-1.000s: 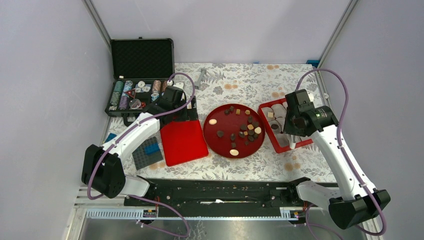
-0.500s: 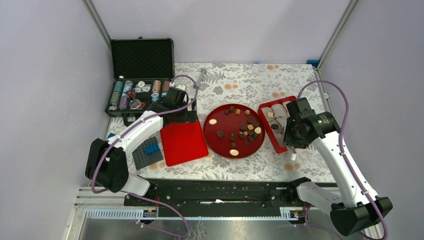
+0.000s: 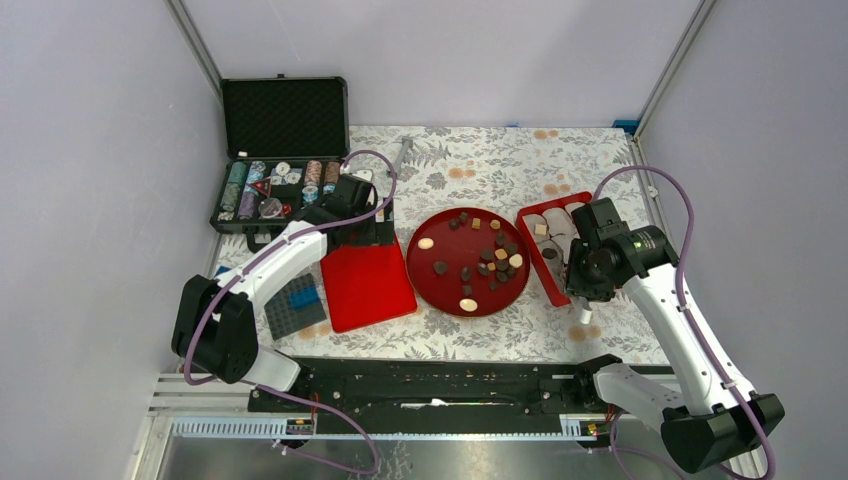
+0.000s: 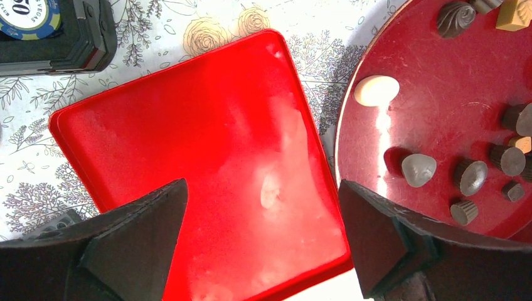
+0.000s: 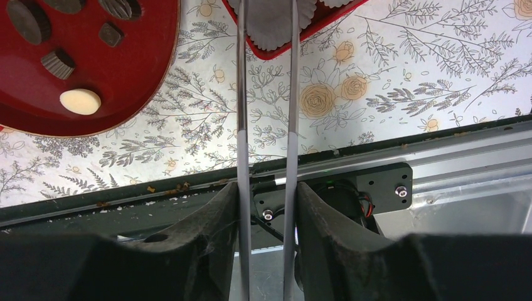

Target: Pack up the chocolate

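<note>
The chocolate (image 3: pixel 487 255) lies scattered as small dark, tan and cream pieces on a round red plate (image 3: pixel 420 270); some show in the left wrist view (image 4: pixel 418 169) and the right wrist view (image 5: pixel 80 101). My right gripper (image 3: pixel 585 285) (image 5: pixel 268 188) is shut on grey tongs (image 5: pixel 242 94). The white end of the tongs is just outside the near edge of the red box (image 3: pixel 553 288) right of the plate. My left gripper (image 3: pixel 355 225) (image 4: pixel 262 185) hangs open over a flat red lid (image 4: pixel 188 157), holding nothing.
An open black case of poker chips (image 3: pixel 275 190) stands at the back left. A studded grey and blue brick plate (image 3: pixel 297 303) lies left of the lid. A grey tool (image 3: pixel 402 155) lies at the back. The black base rail (image 5: pixel 376 163) runs along the near edge.
My right gripper has moved toward the near edge of the red box with the tongs. The left arm has barely shifted.
</note>
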Controlling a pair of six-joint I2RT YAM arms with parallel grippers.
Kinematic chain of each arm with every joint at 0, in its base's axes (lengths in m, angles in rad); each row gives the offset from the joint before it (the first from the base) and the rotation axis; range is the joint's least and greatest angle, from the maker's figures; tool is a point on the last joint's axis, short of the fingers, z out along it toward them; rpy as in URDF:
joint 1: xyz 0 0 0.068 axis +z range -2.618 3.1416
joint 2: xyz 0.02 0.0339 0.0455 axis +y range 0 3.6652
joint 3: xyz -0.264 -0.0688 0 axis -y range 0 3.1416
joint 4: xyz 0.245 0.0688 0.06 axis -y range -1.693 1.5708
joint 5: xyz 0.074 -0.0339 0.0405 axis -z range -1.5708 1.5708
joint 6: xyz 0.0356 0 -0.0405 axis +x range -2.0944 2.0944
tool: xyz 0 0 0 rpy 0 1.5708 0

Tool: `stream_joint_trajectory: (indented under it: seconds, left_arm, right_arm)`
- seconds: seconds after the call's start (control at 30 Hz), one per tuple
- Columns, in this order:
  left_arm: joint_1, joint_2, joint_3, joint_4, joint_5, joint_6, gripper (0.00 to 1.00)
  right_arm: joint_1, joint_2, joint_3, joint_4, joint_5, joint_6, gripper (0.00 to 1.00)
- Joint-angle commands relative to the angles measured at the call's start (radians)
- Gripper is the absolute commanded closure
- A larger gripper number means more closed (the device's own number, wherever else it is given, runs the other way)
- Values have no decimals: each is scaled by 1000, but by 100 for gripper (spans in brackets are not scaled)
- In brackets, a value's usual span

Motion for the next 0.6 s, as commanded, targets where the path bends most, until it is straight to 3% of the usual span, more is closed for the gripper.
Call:
stream_joint_trajectory:
  seconds: [0.0, 0.2, 0.43, 0.57]
  left_arm:
    - [5, -4, 34, 35, -7, 8, 1]
    - [5, -3, 38, 35, -5, 8, 1]
    - [5, -6, 39, 35, -8, 9, 1]
    - [5, -6, 43, 34, -8, 10, 1]
  right_arm:
    - [-2, -5, 7, -2, -8, 4, 56]
    - [-2, -8, 8, -1, -6, 2, 55]
    - [-2, 6, 81, -7, 32, -24, 80]
    - [-1, 26, 155, 5, 18, -60, 83]
